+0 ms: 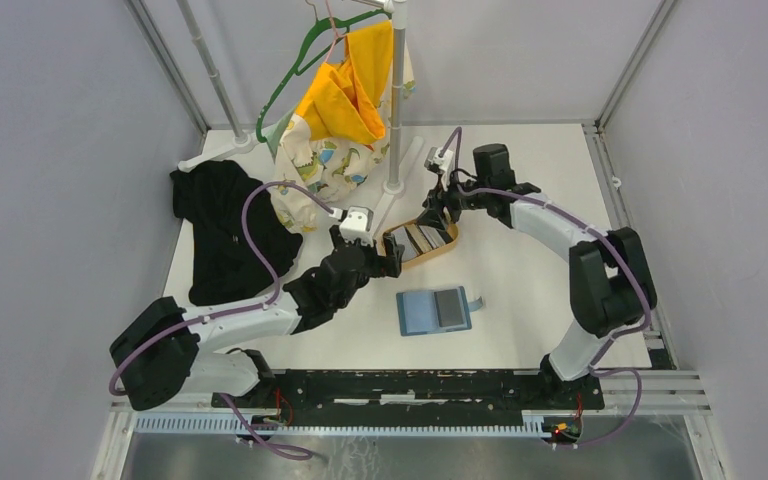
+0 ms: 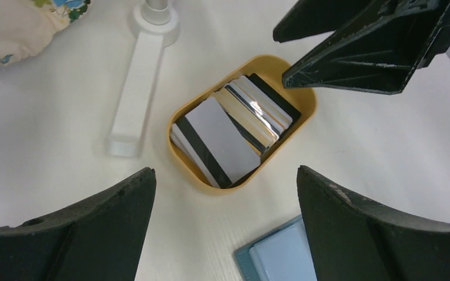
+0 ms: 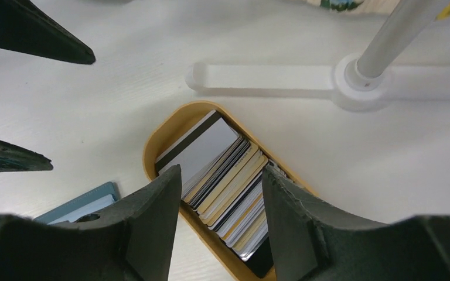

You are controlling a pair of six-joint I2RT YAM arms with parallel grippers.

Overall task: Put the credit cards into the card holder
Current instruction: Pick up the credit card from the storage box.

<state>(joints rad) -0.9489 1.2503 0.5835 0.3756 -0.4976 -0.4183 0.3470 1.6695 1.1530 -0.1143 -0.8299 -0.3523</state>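
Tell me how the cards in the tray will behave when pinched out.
The credit cards look thin, stiff and light, so one should lift unbent. Glossy overlapped faces probably slide, dragging neighbours. The tray rim may hinder edge pinches.

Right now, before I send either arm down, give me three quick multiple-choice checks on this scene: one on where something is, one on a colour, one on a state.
1. Where are the credit cards? A in the tan tray; B in a drawer; C on a shelf.
2. What colour is the card holder? A red; B teal-blue; C yellow.
3. The card holder is: A snapped shut; B lying open; C standing on edge.

Answers: 1 A, both wrist views show them stacked inside its rim. 2 B, plain in the top view. 3 B, its lighter inside and dark pocket face up.
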